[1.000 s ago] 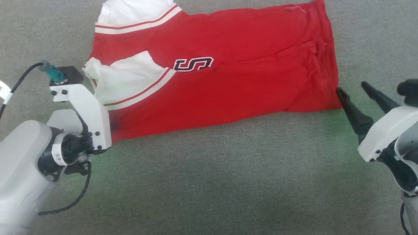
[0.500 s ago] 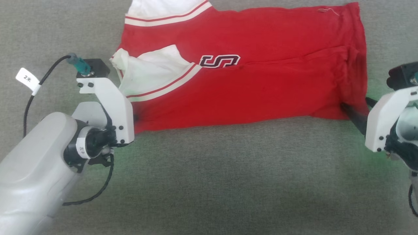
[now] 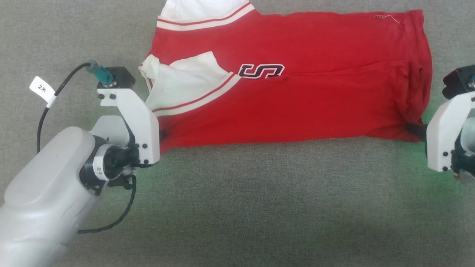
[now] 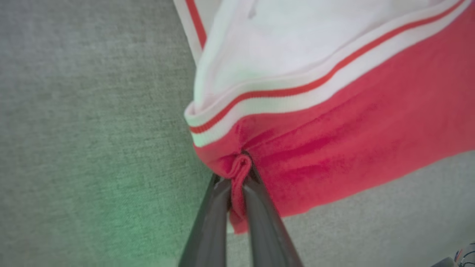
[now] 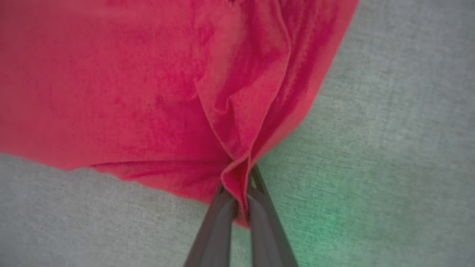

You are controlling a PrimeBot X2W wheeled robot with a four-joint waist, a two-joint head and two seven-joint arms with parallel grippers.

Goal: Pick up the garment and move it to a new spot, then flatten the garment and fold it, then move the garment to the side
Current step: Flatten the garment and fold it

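**Mid-fold, both near corners pinched**

The garment (image 3: pixel 297 100), a small red jersey shirt with white stripe-trimmed sleeves, lies on the grey cloth-covered worktop (image 3: pixel 259 207). It looks folded once lengthwise, so a further fold and the move aside seem left. The left claw (image 4: pixel 238 178) is clamped on the red near corner below the sleeve trim. The right claw (image 5: pixel 239 185) is clamped on the bunched red hem corner.

left side: pale grey rounded forearm (image 3: pixel 44 193), white angular wrist bracket (image 3: pixel 141 122) with black screws (image 3: pixel 101 96), black camera block (image 3: pixel 120 76), teal connector (image 3: pixel 99 72), black cable (image 3: pixel 46 111) carrying a white printed tag (image 3: pixel 42 89), looped lower cable (image 3: pixel 122 217); right side: matching white screwed bracket (image 3: pixel 445 137), black block (image 3: pixel 458 79); long dark tapered fingers (image 4: pixel 209 230).
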